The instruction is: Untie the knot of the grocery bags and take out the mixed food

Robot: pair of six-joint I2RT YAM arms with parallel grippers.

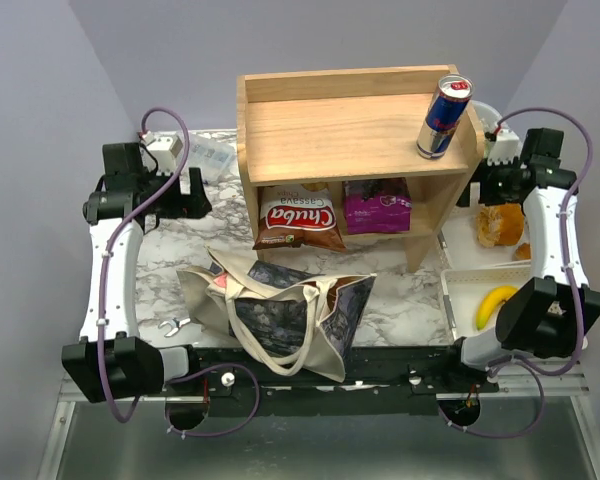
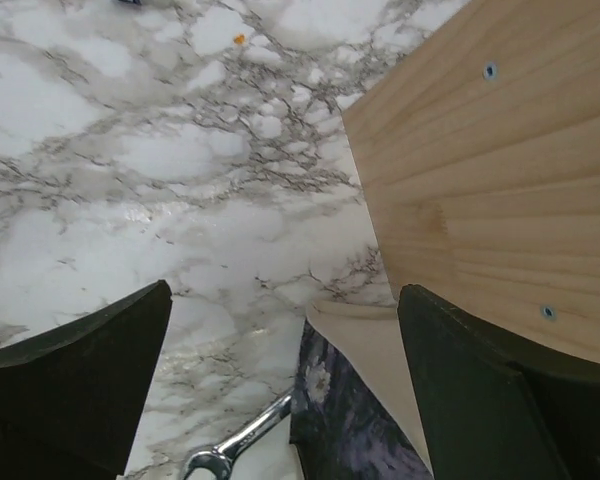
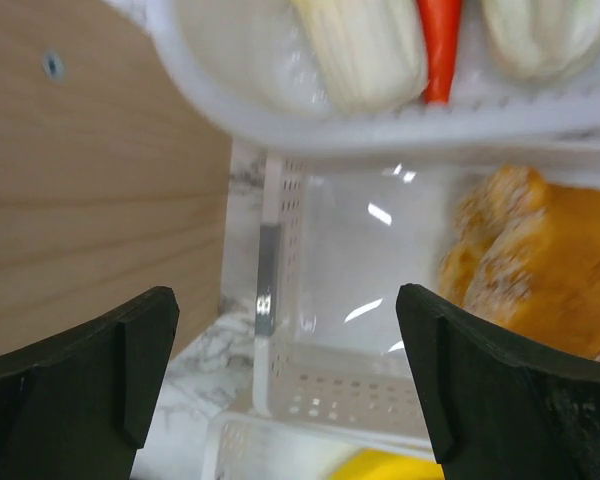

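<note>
Canvas tote [image 1: 295,315], limp and light, slumps on the desk [image 1: 170,265] between my left tool [image 2: 285,292] and right tool [image 3: 285,295], back toward their bases, both gaping wide and empty; I'd pinch it at the open top, since the thin, slippery pink bag [image 1: 221,282] hides its knot.

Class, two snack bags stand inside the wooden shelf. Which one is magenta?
The magenta bag in the compartment under the drink can; the Chuba bag beside it is brown.

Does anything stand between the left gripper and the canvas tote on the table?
Nothing visible does. Only marble table lies between the left gripper and the tote; the wooden shelf stands beside that path.
</note>
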